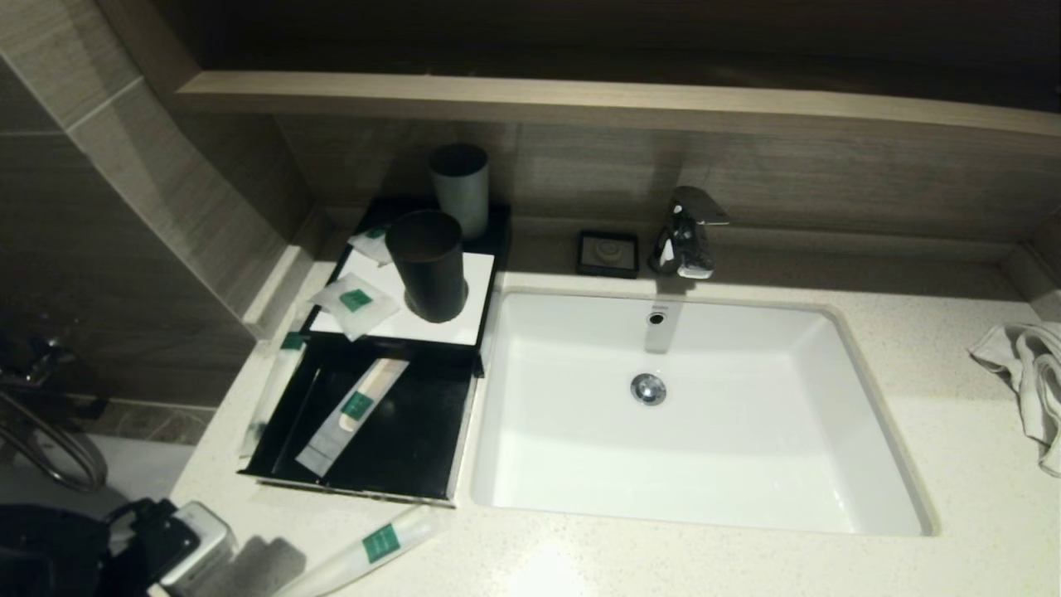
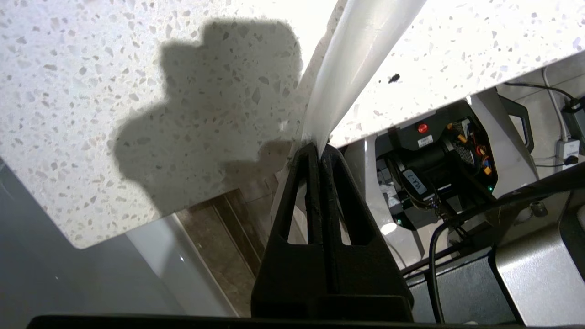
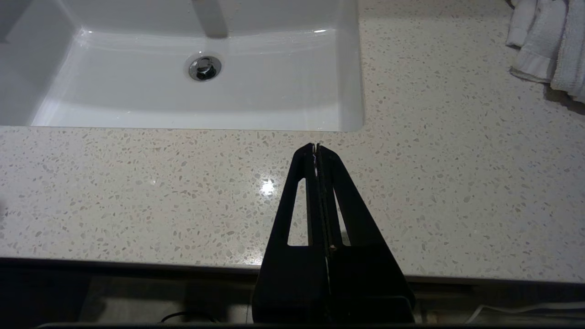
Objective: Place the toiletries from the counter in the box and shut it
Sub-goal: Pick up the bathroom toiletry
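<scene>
The left gripper (image 2: pixel 315 148) is clamped on one end of a long sachet (image 2: pixel 352 68), at the near edge of the bench (image 2: pixel 137 91). The sachet's free end, with its green label, stretches away from the gripper toward the open drawer (image 1: pixel 365 431) of the box (image 1: pixel 414 323), which lies just beyond it.

To do this step well, the sachet likely needs lifting clear of the drawer's front lip, then lowering flat beside the long sachet already inside (image 1: pixel 352 414). Held by one end, it may sag or swing, so a slow carry seems wise.

The sachets are translucent white plastic, soft and crinkly-looking. The bench is speckled off-white stone, hard and glossy. The box is low, black and rectangular, with a flat white top carrying a black cup (image 1: pixel 427 265) and two small squarish sachets (image 1: pixel 355 303).

The right gripper (image 3: pixel 317 148) hovers with its fingers together over bare bench, near the sink (image 3: pixel 183 100).
</scene>
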Tool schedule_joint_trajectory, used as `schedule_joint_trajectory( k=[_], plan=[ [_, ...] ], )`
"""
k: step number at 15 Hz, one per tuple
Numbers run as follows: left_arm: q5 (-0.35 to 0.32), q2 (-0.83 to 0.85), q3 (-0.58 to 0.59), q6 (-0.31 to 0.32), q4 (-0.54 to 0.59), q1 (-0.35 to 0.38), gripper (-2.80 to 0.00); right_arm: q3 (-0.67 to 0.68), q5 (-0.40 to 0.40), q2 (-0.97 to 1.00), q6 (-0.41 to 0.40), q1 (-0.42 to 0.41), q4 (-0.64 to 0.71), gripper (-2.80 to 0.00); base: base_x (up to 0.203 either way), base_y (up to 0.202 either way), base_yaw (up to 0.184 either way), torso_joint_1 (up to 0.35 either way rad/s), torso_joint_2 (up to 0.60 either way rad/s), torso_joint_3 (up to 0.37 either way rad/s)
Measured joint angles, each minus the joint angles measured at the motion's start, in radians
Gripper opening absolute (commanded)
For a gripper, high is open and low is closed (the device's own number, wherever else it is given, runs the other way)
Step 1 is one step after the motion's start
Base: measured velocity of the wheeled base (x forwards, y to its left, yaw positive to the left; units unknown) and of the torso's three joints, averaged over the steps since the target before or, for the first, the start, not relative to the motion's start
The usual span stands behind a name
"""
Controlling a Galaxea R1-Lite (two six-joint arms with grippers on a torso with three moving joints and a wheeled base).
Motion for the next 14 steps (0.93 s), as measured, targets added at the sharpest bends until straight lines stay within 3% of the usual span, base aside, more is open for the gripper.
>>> schedule_joint_trajectory(
  k=[8, 14],
  plan=[
    [0.009, -0.238, -0.134, -0.007, 0.271, 0.001, -2.8, 0.0, 0.0, 0.0, 0.0, 0.0, 0.0, -2.8, 0.0, 0.0, 0.0, 0.0, 0.0, 0.0],
    [0.018, -0.309, -0.121, -0.005, 0.367, 0.001, -2.8, 0.0, 0.0, 0.0, 0.0, 0.0, 0.0, -2.8, 0.0, 0.0, 0.0, 0.0, 0.0, 0.0]
  ],
)
